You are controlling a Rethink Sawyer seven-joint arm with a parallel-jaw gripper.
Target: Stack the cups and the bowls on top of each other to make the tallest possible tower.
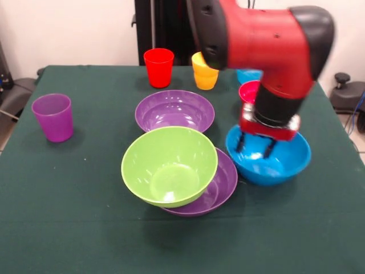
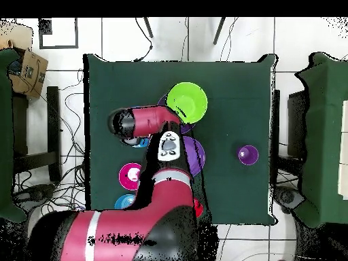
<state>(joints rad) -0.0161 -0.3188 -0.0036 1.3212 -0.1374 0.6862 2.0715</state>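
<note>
1. The hand (image 1: pixel 255 147) hangs inside the blue bowl (image 1: pixel 268 162), its two dark fingers apart and holding nothing, near the back wall.
2. The lime bowl (image 1: pixel 169 165) sits tilted on a purple bowl (image 1: pixel 222 185), just beside the blue one; that pair is the tower so far.
3. These bowls look light, stiff and glossy, so likely slippery; pinching the thin rim seems the best hold.
4. Count on the table (image 1: pixel 68 217): two purple bowls, the second (image 1: pixel 174 109) behind the lime one; one lime, one blue, one small pink bowl (image 1: pixel 248 91), one light blue bowl (image 1: pixel 247 75).
5. Cups: red (image 1: pixel 158 67), yellow-orange (image 1: pixel 204 73), purple (image 1: pixel 53 117), three in all.
</note>
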